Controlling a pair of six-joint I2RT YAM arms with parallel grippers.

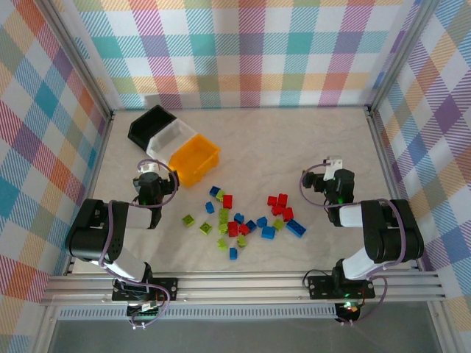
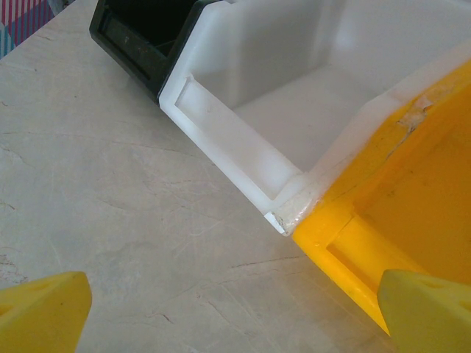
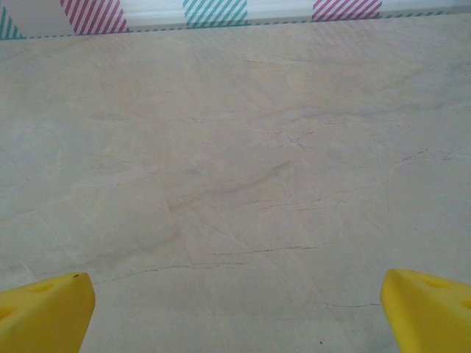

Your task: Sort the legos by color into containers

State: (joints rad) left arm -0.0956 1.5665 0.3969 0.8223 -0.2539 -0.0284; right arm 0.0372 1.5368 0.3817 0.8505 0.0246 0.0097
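Legos (image 1: 243,220) are lying loose on the counter (image 1: 294,147) near the orange-yellow bin (image 1: 195,156). Both pairs of jaws are standing apart, empty. Bricks are looking light, stiff, slick; pinching across flat sides likely suits.

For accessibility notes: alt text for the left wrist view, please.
Three bins sit side by side on a pale table: black bin top left, white bin middle, orange-yellow bin right. The open left gripper shows its yellow fingertips at the bottom corners.
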